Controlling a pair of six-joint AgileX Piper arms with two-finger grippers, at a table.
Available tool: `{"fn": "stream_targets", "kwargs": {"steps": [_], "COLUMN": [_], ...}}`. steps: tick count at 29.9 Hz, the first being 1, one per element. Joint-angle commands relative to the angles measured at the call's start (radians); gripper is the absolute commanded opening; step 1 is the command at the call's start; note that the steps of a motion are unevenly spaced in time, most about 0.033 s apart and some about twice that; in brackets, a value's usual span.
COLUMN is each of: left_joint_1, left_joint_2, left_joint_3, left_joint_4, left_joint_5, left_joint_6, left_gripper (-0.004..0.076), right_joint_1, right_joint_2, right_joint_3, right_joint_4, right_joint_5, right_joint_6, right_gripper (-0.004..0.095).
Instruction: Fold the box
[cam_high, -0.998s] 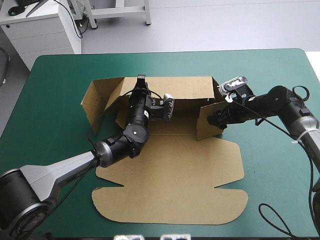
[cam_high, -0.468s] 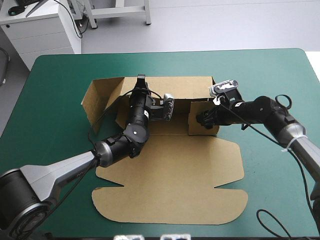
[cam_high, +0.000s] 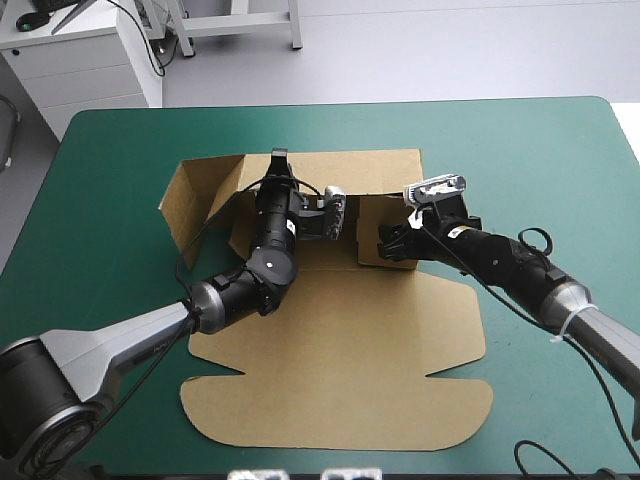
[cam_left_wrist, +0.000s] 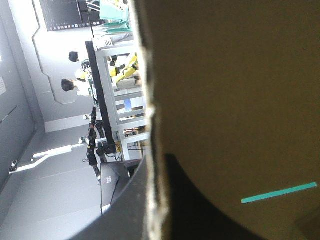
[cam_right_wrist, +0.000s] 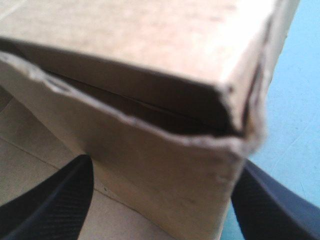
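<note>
Box half-built on a robot's table: the brown box (cam_high: 340, 370) lies at the middle of the teal-green cover (cam_high: 120, 140). Its back wall (cam_high: 375, 170) stands along the far side and its wide lid panel (cam_high: 330, 415) lies flat toward the near edge.

The left gripper (cam_high: 279, 160) reaches across the tray floor to the top edge of the back wall and is clamped on it. In the left wrist view the ragged board edge runs straight up between the two black fingers (cam_left_wrist: 200, 215). They are all but together, one against each face of the wall, with only the sheet between them. Ahead of the gripper, a thin strip of teal-green shows through a slot (cam_left_wrist: 280, 192) in the board.

The right gripper (cam_high: 388, 242) sits at the upright side flap (cam_high: 372, 215), close beside the left arm's wrist. The right fingers (cam_right_wrist: 50, 210) stand wide apart, and the flap's folded corner fills the space between and ahead of them. Whether the fingertips press the board cannot be told. The cover shows beside one finger.

On the far side of the left gripper, the left side flap (cam_high: 185, 205) stands leaning outward.
</note>
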Motion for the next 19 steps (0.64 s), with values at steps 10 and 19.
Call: {"fn": "stream_targets", "kwargs": {"steps": [10,19], "left_joint_1": [-0.001,-0.001], "left_joint_2": [-0.038,-0.038], "left_joint_3": [-0.023,-0.023], "left_joint_4": [0.104,0.104], "left_joint_5": [0.030,0.028], "left_joint_6": [-0.006,-0.006], "left_gripper": [-0.0008,-0.0006], "right_joint_1": [0.010,0.010], "right_joint_2": [-0.034,-0.034], "right_joint_3": [-0.021,-0.021], "right_joint_4": [0.016,0.016], "right_joint_5": [-0.051,-0.053], "right_joint_6": [0.005,0.011], "right_gripper": [-0.0012,-0.0012]}}
